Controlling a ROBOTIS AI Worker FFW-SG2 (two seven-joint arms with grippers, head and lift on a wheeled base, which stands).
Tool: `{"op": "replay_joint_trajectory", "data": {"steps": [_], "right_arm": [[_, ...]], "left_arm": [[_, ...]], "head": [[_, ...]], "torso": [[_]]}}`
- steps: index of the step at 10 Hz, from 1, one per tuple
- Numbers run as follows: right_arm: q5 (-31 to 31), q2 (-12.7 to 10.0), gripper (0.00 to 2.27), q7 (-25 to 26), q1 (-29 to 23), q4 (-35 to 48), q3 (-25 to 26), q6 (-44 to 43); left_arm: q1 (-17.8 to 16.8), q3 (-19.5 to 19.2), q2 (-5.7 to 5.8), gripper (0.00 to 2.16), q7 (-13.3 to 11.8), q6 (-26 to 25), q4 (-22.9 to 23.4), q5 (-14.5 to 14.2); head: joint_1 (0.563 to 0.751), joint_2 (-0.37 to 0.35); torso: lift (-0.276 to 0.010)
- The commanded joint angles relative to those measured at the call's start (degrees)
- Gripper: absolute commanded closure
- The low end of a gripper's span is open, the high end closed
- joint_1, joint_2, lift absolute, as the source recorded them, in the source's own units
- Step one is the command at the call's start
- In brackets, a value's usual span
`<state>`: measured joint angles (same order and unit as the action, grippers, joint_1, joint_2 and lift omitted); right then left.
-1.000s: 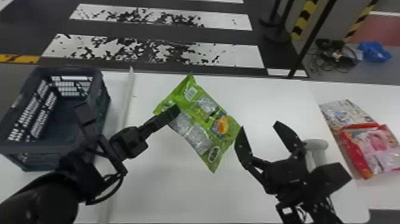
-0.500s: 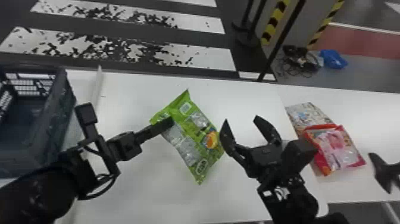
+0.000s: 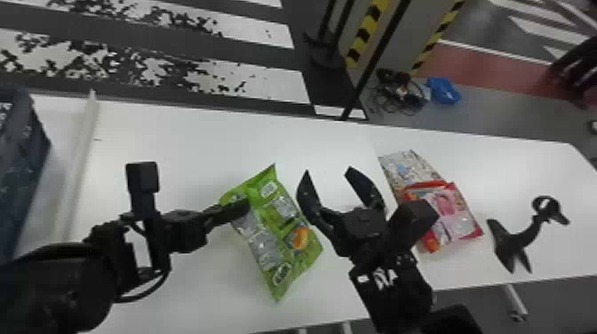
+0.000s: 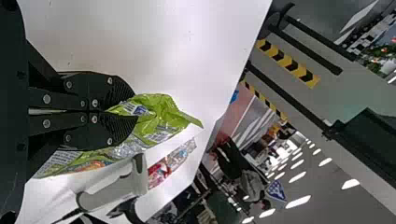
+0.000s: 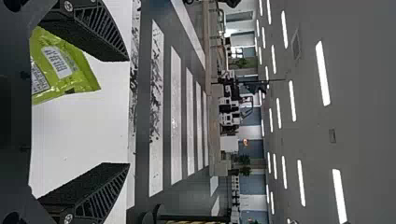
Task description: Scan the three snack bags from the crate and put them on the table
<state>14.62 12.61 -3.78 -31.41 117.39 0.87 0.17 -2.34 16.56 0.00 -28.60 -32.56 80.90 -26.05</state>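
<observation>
Green snack bag (image 3: 277, 231): over the desk (image 3: 200, 133), between far and near edges, lower corner pointing towards the near edge; upper end is lifted. Left gripper (image 3: 245, 205) clenched on its upper left side, film bunched between the fingers. Expected handling: light, limp, glossy film likely slippery; contents probably small and loose, so the free end should sag and swing if raised. Judgement on hold: a pinch at a sealed end or edge fold is best; squeezing the filled middle may crush the contents or pop the seam. White label patch (image 3: 268, 188) near the upper end, possibly the code; keep fingers off it. Right gripper (image 3: 328, 171) released, fingers wide apart, just beside the bag's right side; could take that side for a handover. Scanner (image 4: 112, 189) seen in left wrist view, near the red-and-pink bag (image 3: 453, 213). That bag overlaps the pale printed bag (image 3: 402, 164), both towards the desk's right end; presumably scanned. Black stand (image 3: 522, 235) to the right of them, by the near edge. Crate (image 3: 22, 177) at the desk's left end. Estimate: third bag in hand, its scan and placing remaining.
</observation>
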Motion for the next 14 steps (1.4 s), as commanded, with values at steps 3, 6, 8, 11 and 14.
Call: {"op": "replay_joint_trajectory", "data": {"steps": [3, 6, 8, 11, 14], "right_arm": [[1.37, -0.04, 0.08, -0.88, -0.85, 0.39, 1.94, -0.39], [1.37, -0.04, 0.08, -0.88, -1.9, 2.15, 1.76, -0.03], [1.37, -0.04, 0.08, -0.88, -3.05, 3.9, 2.29, 0.85], [1.37, -0.04, 0.08, -0.88, -5.24, 6.28, 3.43, 1.55], [1.81, 0.05, 0.1, -1.41, -6.21, 6.54, 3.52, 2.78]], "left_arm": [[-1.26, 4.27, -0.15, 1.29, 3.37, 2.36, -1.54, 4.08], [-0.2, 11.04, -0.15, 0.02, 13.57, -2.21, 4.97, 19.19], [1.99, 10.95, -0.15, 0.03, 16.82, -2.56, 11.56, 19.81], [7.79, 6.38, -0.15, 0.03, 19.1, -5.55, 25.53, 19.9], [18.96, -2.93, 0.35, 0.03, 19.46, -6.07, 43.81, 17.0]], "head": [[0.695, -0.35], [0.695, -0.35], [0.695, -0.35], [0.695, -0.35], [0.695, -0.341]], "torso": [[-0.094], [-0.094], [-0.094], [-0.094], [-0.094]]}}
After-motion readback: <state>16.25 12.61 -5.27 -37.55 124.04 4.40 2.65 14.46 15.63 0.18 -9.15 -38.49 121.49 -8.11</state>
